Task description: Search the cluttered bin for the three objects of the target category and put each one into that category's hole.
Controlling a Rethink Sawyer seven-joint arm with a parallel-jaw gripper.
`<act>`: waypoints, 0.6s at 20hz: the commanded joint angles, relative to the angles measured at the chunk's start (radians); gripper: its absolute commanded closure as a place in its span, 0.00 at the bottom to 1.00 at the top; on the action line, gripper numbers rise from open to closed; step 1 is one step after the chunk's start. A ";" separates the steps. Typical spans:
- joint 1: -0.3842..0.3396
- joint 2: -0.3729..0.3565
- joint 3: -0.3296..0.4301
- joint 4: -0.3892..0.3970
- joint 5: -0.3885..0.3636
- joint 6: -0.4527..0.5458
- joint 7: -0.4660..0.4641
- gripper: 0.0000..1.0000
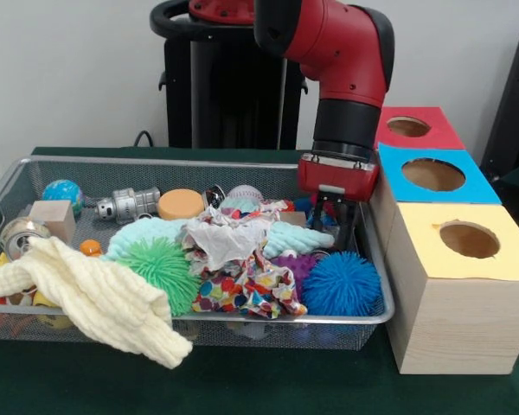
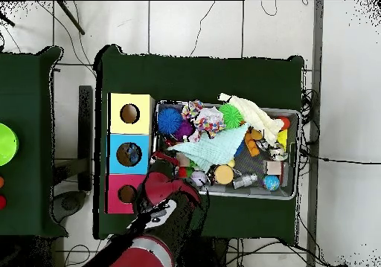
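The robot's gripper (image 1: 336,226) hangs down inside the wire bin (image 1: 190,162), at the end next to the boxes. Its two dark fingers (image 1: 349,226) stick down with a small gap between them, and nothing is held in that gap. At about 6 o'clock from the gripper in the front view lies a blue spiky ball (image 1: 341,284), just below the fingertips. At 9 o'clock from that ball sit a small purple spiky ball (image 1: 301,266) and a spotted cloth (image 1: 246,290) with many colors. Farther along at 9 o'clock is a green spiky ball (image 1: 163,270), and next to it a mint green cloth (image 1: 147,232). A cream knitted cloth (image 1: 95,298) hangs over the front edge of the bin. Near the back of the bin are a round tan disc (image 1: 181,204), a silver metal part (image 1: 127,206), a wooden block (image 1: 53,218) and a little blue and green ball (image 1: 62,192). At 3 o'clock from the gripper stand three boxes in a row, each with a round hole on top: a red box (image 1: 419,130), a blue box (image 1: 432,175) and a yellow box (image 1: 465,242).
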State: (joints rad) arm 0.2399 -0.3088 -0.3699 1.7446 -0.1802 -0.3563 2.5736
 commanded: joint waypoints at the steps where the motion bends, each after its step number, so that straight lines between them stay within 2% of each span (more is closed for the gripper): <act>1: -0.124 -0.039 0.196 -0.042 -0.018 0.209 -0.035 1.00; 2: -0.224 -0.093 0.301 -0.014 -0.103 0.443 -0.168 1.00; 3: -0.324 -0.147 0.407 0.014 -0.187 0.676 -0.301 0.00; 12: -0.309 -0.124 0.396 -0.011 -0.209 0.658 -0.253 0.00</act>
State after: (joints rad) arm 0.0087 -0.4213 -0.1425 1.7357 -0.2970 0.0419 2.5693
